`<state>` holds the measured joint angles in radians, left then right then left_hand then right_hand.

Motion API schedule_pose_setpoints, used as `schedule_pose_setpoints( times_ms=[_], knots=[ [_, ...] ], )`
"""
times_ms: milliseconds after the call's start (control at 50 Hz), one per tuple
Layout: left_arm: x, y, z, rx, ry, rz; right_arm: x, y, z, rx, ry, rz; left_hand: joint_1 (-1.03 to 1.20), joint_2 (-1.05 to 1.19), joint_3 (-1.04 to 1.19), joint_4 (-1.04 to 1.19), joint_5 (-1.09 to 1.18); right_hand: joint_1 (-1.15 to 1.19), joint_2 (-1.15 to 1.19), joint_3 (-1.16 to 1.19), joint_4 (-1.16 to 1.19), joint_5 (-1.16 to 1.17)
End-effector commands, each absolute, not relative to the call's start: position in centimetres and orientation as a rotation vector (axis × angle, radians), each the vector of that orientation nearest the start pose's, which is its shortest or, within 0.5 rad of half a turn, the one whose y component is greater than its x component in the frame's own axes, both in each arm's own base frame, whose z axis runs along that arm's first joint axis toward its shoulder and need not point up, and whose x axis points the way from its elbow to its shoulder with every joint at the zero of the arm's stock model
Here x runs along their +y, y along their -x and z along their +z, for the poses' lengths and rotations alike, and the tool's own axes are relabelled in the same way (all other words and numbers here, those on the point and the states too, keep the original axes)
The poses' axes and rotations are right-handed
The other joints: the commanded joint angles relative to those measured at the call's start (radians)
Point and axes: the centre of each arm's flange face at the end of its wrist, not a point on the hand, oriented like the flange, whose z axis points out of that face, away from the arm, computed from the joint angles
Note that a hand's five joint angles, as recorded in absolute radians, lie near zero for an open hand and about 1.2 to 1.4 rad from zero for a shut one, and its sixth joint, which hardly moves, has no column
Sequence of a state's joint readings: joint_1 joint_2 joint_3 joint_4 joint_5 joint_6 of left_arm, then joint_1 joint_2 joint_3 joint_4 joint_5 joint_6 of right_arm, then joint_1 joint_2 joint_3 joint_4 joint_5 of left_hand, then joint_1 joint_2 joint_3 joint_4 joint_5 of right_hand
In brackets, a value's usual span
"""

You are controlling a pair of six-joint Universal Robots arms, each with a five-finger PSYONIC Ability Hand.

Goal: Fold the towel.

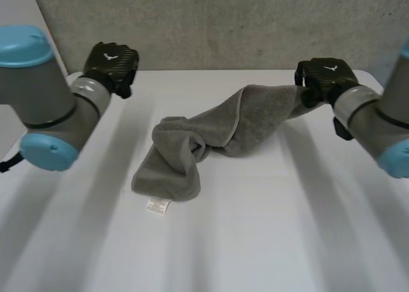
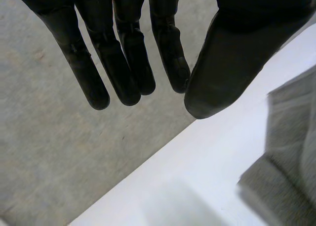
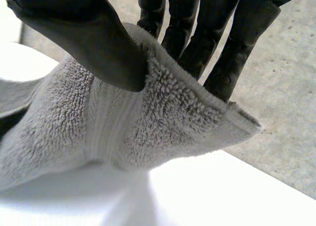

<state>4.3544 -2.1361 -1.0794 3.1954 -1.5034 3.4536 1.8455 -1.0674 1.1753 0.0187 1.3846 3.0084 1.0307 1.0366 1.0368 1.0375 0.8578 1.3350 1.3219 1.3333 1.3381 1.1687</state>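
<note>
One towel (image 1: 192, 148) corner is pinched by the right robot hand (image 1: 324, 76), far right, likely to pull out the bunch in the middle of the counter (image 1: 275, 228); the left robot hand (image 1: 112, 62) hangs open.

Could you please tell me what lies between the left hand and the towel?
Bare white table: nothing lies between the left hand and the towel, as the head view shows.
</note>
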Motion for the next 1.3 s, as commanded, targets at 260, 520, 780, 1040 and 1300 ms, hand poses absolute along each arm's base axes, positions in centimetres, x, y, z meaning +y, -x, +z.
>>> schedule_pose_setpoints(
  times_ms=[260,520,780,1040,1300],
  knots=[
    [-30.5,27.4,20.6,2.62,-0.828,-2.101,-29.7,-23.2,20.1,2.183,0.98,-1.792,-0.656,-0.662,-0.662,-0.662,-0.657,0.061,0.074,0.063,0.058,0.053],
    [-23.1,31.7,20.8,2.767,-0.962,-2.189,-30.2,-21.4,18.0,2.223,0.935,-1.838,-0.747,-0.753,-0.753,-0.753,-0.748,0.061,0.074,0.063,0.058,0.053],
    [-24.8,35.1,16.7,2.613,-1.014,-2.258,-30.1,-21.1,17.1,2.235,0.932,-1.826,-0.72,-0.726,-0.726,-0.727,-0.722,0.061,0.074,0.063,0.058,0.053],
    [-27.7,36.9,14.4,2.388,-1.057,-2.219,-30.0,-20.9,16.6,2.241,0.933,-1.826,-0.548,-0.554,-0.554,-0.554,-0.549,0.061,0.074,0.063,0.058,0.053],
    [-28.9,36.8,14.3,2.302,-1.048,-2.204,-29.8,-21.1,15.9,2.25,1.002,-1.827,-0.022,-0.028,-0.029,-0.029,-0.024,0.061,0.074,0.063,0.058,0.053]
  ],
)
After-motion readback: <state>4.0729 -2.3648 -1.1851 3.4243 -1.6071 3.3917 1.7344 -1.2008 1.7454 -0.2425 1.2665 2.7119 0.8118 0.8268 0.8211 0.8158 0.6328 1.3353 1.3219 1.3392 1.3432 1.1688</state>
